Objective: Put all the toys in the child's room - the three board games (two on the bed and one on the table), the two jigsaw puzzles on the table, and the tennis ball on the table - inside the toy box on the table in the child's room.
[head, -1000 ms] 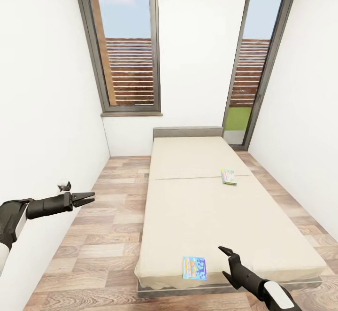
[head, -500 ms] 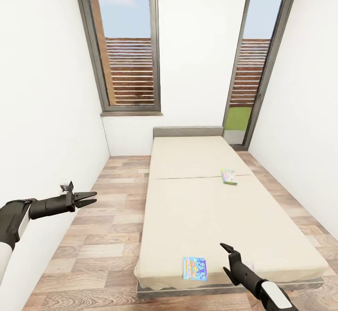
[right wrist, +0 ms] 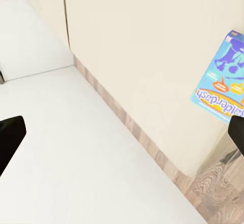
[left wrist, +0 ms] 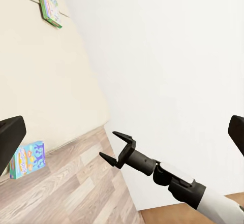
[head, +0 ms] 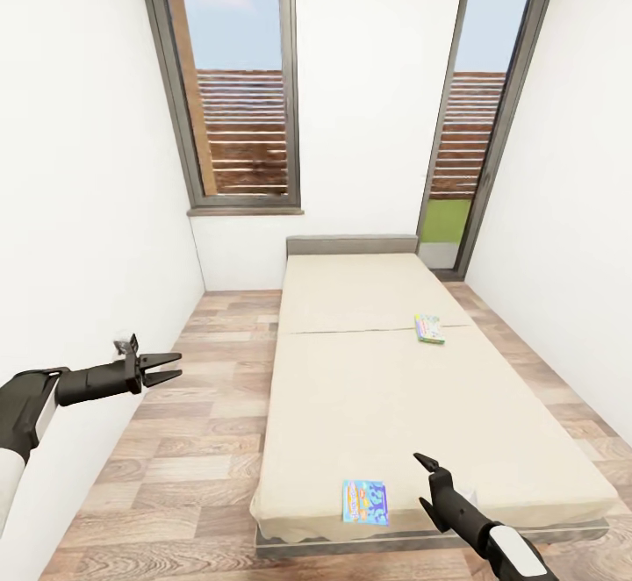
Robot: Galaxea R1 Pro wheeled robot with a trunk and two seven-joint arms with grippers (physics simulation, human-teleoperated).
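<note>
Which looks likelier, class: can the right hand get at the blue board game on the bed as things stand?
Probably yes. The right hand hovers open just beside the blue board game, which lies flat near the foot edge of the bed, with nothing between them.

You've got two board games: one small blue board game (head: pixel 365 502), one green-edged board game (head: pixel 428 329). One bed (head: pixel 369 291). Two grippers: left gripper (head: pixel 167 368), right gripper (head: pixel 427 479). Two tall windows (head: pixel 235 81).

Open mattress on the bed (head: pixel 421 405) surrounds the blue board game (head: pixel 365 501); nothing blocks approach.
</note>
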